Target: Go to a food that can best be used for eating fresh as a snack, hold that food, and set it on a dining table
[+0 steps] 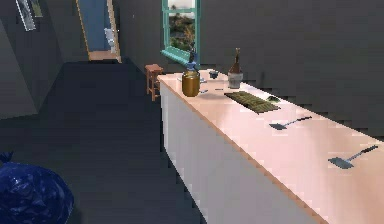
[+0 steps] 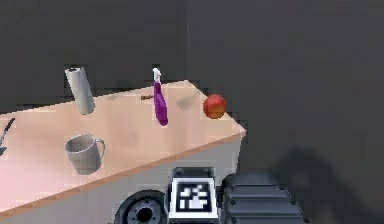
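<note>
A round red apple (image 2: pixel 214 105) lies near the far right corner of a pale pink countertop (image 2: pixel 120 135) in the arm side view. At that view's bottom edge sits a white square with black marks (image 2: pixel 195 197), and right of it the gripper's dark body (image 2: pixel 146 211), low in front of the counter's side. Its far end is cut off by the frame, so I cannot tell whether it holds anything. The same long counter (image 1: pixel 260 150) runs along the forward view's right.
On the counter stand a purple spray bottle (image 2: pixel 159 100), a paper towel roll (image 2: pixel 80 90) and a grey mug (image 2: pixel 86 153). The forward view shows a yellow jar (image 1: pixel 190 82), a bottle (image 1: pixel 236 70), a dark mat (image 1: pixel 251 99), utensils (image 1: pixel 290 122), a wooden stool (image 1: pixel 153 80), a doorway (image 1: pixel 98 30) and dark open floor on the left.
</note>
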